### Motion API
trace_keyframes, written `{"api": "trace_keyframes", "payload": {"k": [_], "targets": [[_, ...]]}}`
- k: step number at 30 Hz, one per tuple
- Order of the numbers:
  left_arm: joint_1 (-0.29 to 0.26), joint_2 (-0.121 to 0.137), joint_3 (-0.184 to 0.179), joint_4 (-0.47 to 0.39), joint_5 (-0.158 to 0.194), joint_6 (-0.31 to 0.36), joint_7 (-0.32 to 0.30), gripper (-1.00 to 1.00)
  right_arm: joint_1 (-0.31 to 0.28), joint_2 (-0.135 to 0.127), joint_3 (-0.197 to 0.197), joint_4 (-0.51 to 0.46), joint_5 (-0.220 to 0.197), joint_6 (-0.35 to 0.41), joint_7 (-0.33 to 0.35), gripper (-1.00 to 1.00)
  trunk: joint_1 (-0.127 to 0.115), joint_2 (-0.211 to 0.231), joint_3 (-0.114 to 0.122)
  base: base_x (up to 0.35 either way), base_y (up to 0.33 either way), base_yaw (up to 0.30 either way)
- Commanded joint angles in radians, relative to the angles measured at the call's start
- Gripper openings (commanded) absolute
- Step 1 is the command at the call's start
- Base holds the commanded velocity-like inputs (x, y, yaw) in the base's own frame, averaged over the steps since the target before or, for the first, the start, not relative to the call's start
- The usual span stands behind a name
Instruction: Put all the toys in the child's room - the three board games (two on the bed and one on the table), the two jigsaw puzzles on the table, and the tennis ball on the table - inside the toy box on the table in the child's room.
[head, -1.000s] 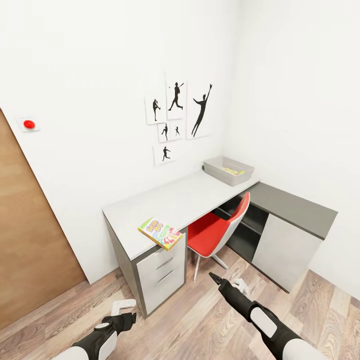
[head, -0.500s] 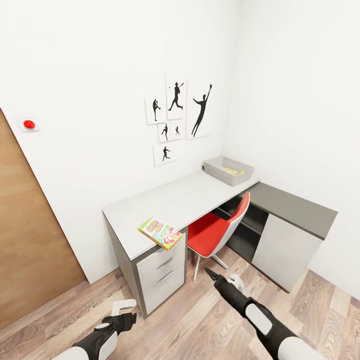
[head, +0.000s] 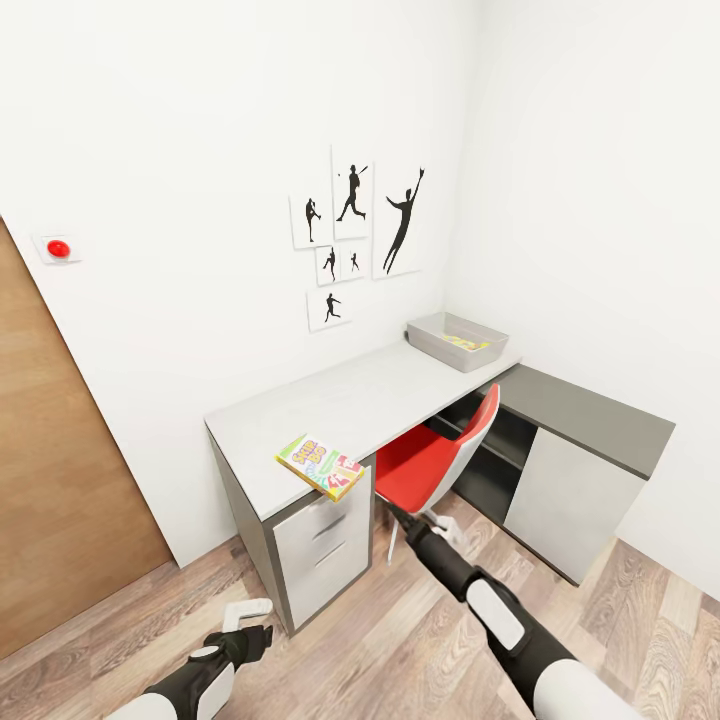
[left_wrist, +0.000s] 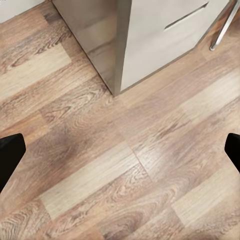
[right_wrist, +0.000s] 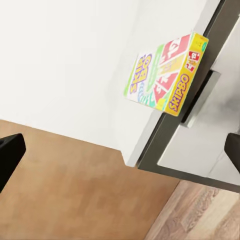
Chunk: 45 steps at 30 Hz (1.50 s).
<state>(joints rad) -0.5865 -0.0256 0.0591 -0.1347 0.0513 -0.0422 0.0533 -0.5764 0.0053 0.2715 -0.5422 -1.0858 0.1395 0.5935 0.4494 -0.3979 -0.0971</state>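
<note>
Reaching your right claw (head: 392, 506) up toward the near corner of the long pale grey table (head: 350, 400) makes sense, because the small flat board game box with the bright yellow, green and red printed cover (head: 320, 465) lies right at that edge, slightly overhanging the white drawer front (head: 322, 550). Your right wrist view shows the box (right_wrist: 165, 80) ahead between two dark fingertips spread wide apart, so that claw is parted and empty, lined up for a grab. Your left claw (head: 250, 620) hangs low over the wood-plank floor (left_wrist: 120, 170), its tips also apart and holding nothing. The wide shallow pale grey toy box (head: 458, 340) sits at the far right end of the table by the wall corner, something yellow already inside. The red chair (head: 440, 460) stands between you and it, so I judge the carry will need care.
</note>
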Motion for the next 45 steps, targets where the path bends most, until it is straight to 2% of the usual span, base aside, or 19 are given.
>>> {"api": "trace_keyframes", "payload": {"k": [1, 3, 8, 10, 23, 28, 31, 34, 36, 38, 40, 41, 42, 44, 45], "targets": [[-0.001, -0.001, 0.005, 0.001, 0.005, -0.004, 0.0, 1.0, -0.001, 0.003, 0.0, -0.002, -0.012, 0.011, 0.002, 1.0, 0.001, -0.002, -0.002, 0.0, 0.0, 0.0], [-0.001, -0.001, 0.006, 0.001, 0.005, -0.004, 0.0, 1.0, -0.002, 0.004, -0.005, -0.003, -0.024, 0.034, 0.0, 1.0, 0.001, -0.002, -0.002, 0.0, 0.0, 0.0], [-0.001, 0.002, 0.007, 0.001, 0.005, -0.005, 0.0, 1.0, -0.002, 0.005, -0.02, -0.003, -0.09, 0.11, -0.008, 1.0, 0.001, -0.002, -0.002, 0.0, 0.0, 0.0], [-0.001, 0.004, 0.007, 0.001, 0.005, -0.005, 0.0, 1.0, -0.002, 0.005, -0.022, -0.003, -0.099, 0.117, -0.009, 1.0, 0.001, -0.002, -0.002, 0.0, 0.0, 0.0], [-0.001, 0.01, 0.014, 0.0, 0.013, -0.008, 0.001, 1.0, -0.002, 0.004, -0.024, -0.003, -0.108, 0.123, -0.009, 1.0, 0.001, -0.002, -0.002, 0.023, 0.089, 0.0], [-0.001, 0.015, 0.017, 0.001, 0.015, -0.039, 0.002, 1.0, -0.001, 0.004, -0.026, -0.003, -0.108, 0.124, -0.007, 1.0, 0.001, -0.002, -0.002, 0.017, 0.014, 0.0], [-0.001, 0.036, 0.03, 0.001, 0.019, -0.048, 0.003, 1.0, -0.001, 0.003, -0.03, -0.003, -0.109, 0.124, -0.006, 1.0, 0.001, -0.002, -0.002, 0.154, 0.101, 0.0], [-0.002, 0.06, 0.066, -0.007, 0.027, -0.051, 0.003, 1.0, -0.001, 0.003, -0.038, -0.002, -0.109, 0.124, -0.005, 1.0, 0.001, -0.002, -0.002, 0.113, 0.077, 0.0], [-0.01, 0.085, 0.103, -0.024, 0.031, -0.046, -0.001, 1.0, 0.0, 0.003, -0.042, -0.002, -0.109, 0.124, -0.007, 1.0, 0.001, -0.002, -0.002, 0.042, 0.029, 0.0], [-0.016, 0.113, 0.124, -0.059, 0.033, -0.025, -0.005, 1.0, 0.0, 0.002, -0.043, -0.002, -0.109, 0.124, -0.008, 1.0, 0.001, -0.002, -0.002, 0.019, 0.013, 0.0], [-0.023, 0.145, 0.136, -0.11, 0.034, 0.05, -0.009, 1.0, 0.0, 0.001, -0.044, -0.002, -0.109, 0.124, -0.009, 1.0, 0.001, -0.002, -0.002, 0.01, 0.007, 0.0], [-0.027, 0.167, 0.141, -0.156, 0.034, 0.133, -0.015, 1.0, 0.0, 0.0, -0.044, -0.002, -0.109, 0.124, -0.009, 1.0, 0.001, -0.002, -0.002, 0.006, 0.004, 0.0], [-0.029, 0.179, 0.142, -0.184, 0.034, 0.181, -0.021, 1.0, 0.0, 0.0, -0.044, -0.002, -0.109, 0.124, -0.009, 1.0, 0.001, -0.002, -0.002, 0.004, 0.003, 0.0], [-0.034, 0.223, 0.15, -0.336, 0.036, 0.396, -0.076, 1.0, -0.001, -0.002, -0.044, -0.002, -0.109, 0.124, -0.01, 1.0, 0.001, -0.002, -0.002, 0.002, 0.002, 0.0], [-0.035, 0.231, 0.153, -0.374, 0.036, 0.444, -0.097, 1.0, -0.001, -0.003, -0.044, -0.002, -0.109, 0.124, -0.01, 1.0, 0.001, -0.002, -0.002, 0.001, 0.001, 0.0]]}}
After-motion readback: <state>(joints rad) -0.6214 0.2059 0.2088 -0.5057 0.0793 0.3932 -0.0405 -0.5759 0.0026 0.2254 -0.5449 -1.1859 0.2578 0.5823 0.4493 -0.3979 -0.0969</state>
